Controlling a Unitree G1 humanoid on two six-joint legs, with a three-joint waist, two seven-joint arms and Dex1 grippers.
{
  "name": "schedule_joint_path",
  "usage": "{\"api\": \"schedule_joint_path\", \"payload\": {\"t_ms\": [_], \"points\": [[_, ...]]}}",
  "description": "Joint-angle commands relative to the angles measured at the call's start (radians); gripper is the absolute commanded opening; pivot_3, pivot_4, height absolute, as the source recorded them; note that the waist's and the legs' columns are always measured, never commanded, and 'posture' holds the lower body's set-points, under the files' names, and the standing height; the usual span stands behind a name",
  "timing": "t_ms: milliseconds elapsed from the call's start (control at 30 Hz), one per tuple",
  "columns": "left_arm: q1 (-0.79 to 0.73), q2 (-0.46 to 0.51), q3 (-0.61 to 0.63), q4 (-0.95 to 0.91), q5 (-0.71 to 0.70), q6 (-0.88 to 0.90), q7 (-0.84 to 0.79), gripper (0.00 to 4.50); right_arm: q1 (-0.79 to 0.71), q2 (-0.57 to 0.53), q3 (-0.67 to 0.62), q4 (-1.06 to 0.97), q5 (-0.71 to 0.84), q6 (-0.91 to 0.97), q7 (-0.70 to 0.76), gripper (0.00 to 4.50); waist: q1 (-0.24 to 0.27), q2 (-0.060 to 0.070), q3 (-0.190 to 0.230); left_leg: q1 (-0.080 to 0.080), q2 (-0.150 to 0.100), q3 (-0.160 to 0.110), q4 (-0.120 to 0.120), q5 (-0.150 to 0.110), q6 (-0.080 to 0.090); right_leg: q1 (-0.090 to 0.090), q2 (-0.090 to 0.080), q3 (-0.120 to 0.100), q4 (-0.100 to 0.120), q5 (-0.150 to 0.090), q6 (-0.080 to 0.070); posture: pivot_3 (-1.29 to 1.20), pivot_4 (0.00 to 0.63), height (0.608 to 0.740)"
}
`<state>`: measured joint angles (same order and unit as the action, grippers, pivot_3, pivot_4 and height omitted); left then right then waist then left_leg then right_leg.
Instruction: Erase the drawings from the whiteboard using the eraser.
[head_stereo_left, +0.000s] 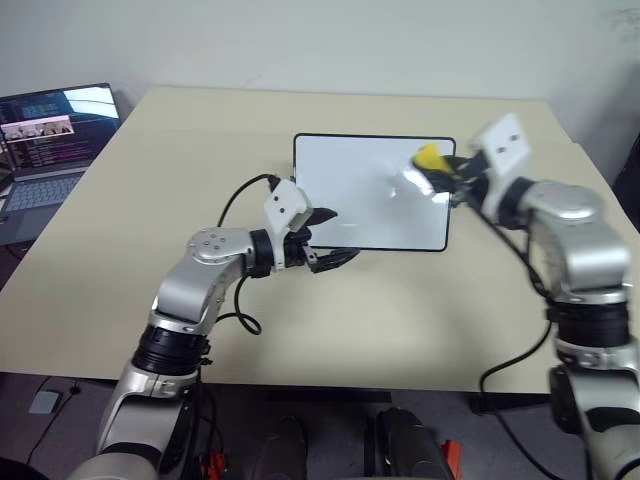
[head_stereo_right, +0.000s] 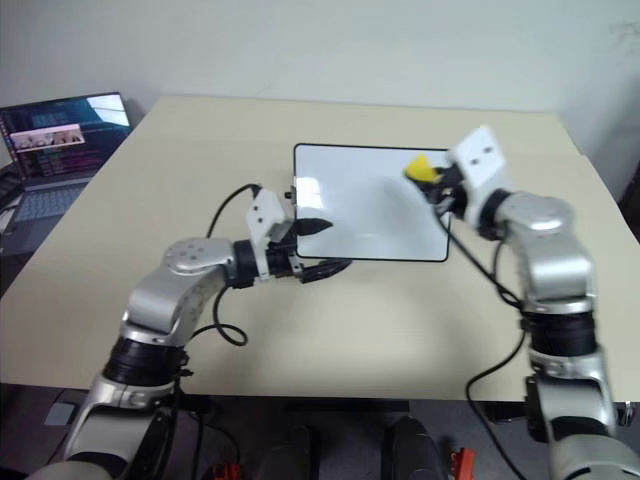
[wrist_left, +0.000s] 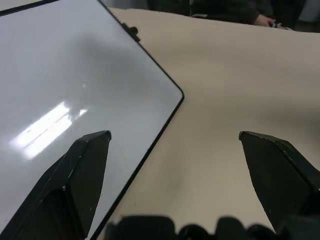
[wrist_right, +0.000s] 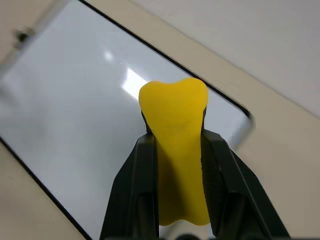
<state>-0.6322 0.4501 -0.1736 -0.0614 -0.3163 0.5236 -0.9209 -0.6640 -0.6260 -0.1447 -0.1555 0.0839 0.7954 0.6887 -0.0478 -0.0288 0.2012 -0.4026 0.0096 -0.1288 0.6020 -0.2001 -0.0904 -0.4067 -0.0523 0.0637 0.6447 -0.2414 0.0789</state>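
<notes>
Yellow eraser (wrist_right: 175, 145) clamped in right pincer (wrist_right: 176, 150) above the whiteboard (head_stereo_left: 350, 200); left pincer (wrist_left: 175, 145) apart at its corner. Wiping seems done; next, setting the eraser on the desk (head_stereo_left: 180, 160).

You can't make out any drawings on the whiteboard (head_stereo_left: 370, 195): a bright glare patch covers part of it, and the right gripper (head_stereo_left: 447, 180) with the eraser (head_stereo_left: 430, 158) hides its far right corner. The laptop (head_stereo_left: 45, 150) is cut off by the picture's left edge, its screen text too small to read. The eraser's lower part sits hidden between the fingers (wrist_right: 132, 185)
</notes>
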Motion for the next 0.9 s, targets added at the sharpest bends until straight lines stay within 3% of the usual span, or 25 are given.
{"api": "schedule_joint_path", "payload": {"t_ms": [33, 233, 633, 800, 900], "points": [[-0.066, -0.044, -0.033, 0.004, -0.011, -0.011, -0.024, 4.5, 0.06, -0.057, -0.083, -0.009, 0.017, 0.096, -0.04, 0.8, 0.003, 0.0, 0.0, 0.0, 0.0, 0.0, 0.0, 0.0, 0.0, 0.0, 0.0, 0.0, 0.0, 0.0, 0.0, 0.0, 0.15, 0.74], [-0.133, -0.134, -0.137, 0.124, 0.074, -0.071, -0.026, 4.5, 0.161, -0.074, -0.204, 0.098, 0.021, 0.304, -0.166, 0.8, 0.004, 0.0, 0.0, 0.001, 0.0, 0.002, 0.0, 0.0, 0.0, 0.0, 0.0, 0.002, 0.0, 0.0, 0.0, 0.0, 0.15, 0.74], [-0.135, -0.19, -0.133, 0.134, 0.06, -0.068, -0.05, 4.5, 0.197, -0.115, -0.179, 0.228, 0.038, 0.299, -0.201, 0.8, -0.009, 0.002, 0.001, 0.002, 0.0, 0.005, 0.001, 0.0, 0.0, 0.0, 0.0, 0.005, 0.001, -0.003, 0.006, 0.0, 0.15, 0.74], [-0.131, -0.185, -0.124, 0.132, 0.06, -0.066, -0.049, 4.5, 0.17, -0.125, -0.181, 0.244, 0.059, 0.298, -0.195, 2.31, -0.009, 0.002, 0.001, 0.002, 0.0, 0.005, 0.001, 0.0, 0.0, 0.0, 0.0, 0.005, 0.001, -0.003, 0.006, 0.0, 0.15, 0.74], [-0.128, -0.181, -0.117, 0.129, 0.059, -0.065, -0.045, 4.5, 0.155, -0.132, -0.182, 0.252, 0.072, 0.302, -0.199, 3.44, -0.009, 0.002, 0.001, 0.002, 0.0, 0.005, 0.001, 0.0, 0.0, 0.0, 0.0, 0.005, 0.001, -0.003, 0.006, 0.0, 0.15, 0.74]]}}
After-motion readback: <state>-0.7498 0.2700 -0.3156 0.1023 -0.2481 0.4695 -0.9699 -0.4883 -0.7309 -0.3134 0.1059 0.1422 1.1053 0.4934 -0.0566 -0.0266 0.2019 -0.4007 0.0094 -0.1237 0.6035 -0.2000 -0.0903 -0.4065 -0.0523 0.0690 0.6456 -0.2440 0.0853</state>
